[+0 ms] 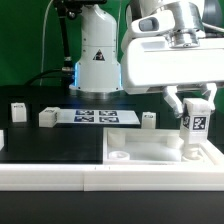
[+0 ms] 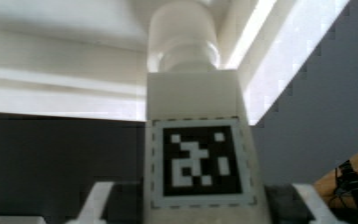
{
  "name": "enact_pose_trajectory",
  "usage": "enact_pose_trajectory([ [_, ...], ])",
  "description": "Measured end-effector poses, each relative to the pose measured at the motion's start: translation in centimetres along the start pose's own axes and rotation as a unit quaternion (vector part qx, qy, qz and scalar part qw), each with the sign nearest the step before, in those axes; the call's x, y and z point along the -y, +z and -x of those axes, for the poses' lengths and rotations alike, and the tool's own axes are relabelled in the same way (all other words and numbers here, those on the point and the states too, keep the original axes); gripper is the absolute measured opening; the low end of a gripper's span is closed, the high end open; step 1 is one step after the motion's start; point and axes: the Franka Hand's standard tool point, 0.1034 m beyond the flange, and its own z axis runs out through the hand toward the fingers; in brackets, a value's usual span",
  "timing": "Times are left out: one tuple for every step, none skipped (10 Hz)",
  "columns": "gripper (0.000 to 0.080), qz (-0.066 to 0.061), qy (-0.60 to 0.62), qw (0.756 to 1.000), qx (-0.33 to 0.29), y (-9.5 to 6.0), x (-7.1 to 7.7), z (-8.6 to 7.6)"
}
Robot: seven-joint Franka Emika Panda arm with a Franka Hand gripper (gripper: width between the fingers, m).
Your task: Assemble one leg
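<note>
1. Exterior view: my pincer (image 1: pixel 195 114) is clamped on the leg (image 1: pixel 193 138), near its upper end.
2. Leg upright, long axis 12 to 6 o'clock, reaching toward 6 from the pincer.
3. Lower end is at the panel (image 1: pixel 140 152) corner; whether it is seated I cannot tell.
4. Judgement: next move runs toward 6.

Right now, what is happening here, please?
The arm holds a leg upright in its jaws, which are closed on its sides. The leg's lower end is at the corner of the panel on the exterior view's right; whether it is seated there I cannot tell. Spare legs wait on the table near the marker board.
</note>
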Motion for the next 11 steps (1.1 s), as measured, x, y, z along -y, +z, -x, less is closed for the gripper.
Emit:
enact_pose_trajectory([
  [0.0291,0.0,0.0,1.0,0.0,0.1,0.0,-0.1],
  [0.0291,0.0,0.001,1.0,0.001,0.3,0.0,0.0],
  [0.0291,-0.002,0.001,1.0,0.009,0.6,0.0,0.5],
  [0.0291,-0.002,0.001,1.0,0.01,0.7,0.0,0.5],
  [0.0291,-0.002,0.002,1.0,0.01,0.8,0.0,0.6],
  [0.0291,-0.002,0.002,1.0,0.011,0.9,0.0,0.8],
  [0.0291,-0.002,0.002,1.0,0.007,1.0,0.2,0.8],
  [0.0291,-0.003,0.001,1.0,0.006,1.0,0.5,0.7],
  [0.0291,-0.003,0.001,1.0,0.01,1.0,0.5,0.7],
  [0.0291,-0.004,0.001,1.0,0.014,1.1,0.5,0.9],
  [0.0474,-0.004,0.001,1.0,0.014,1.1,0.5,0.9],
])
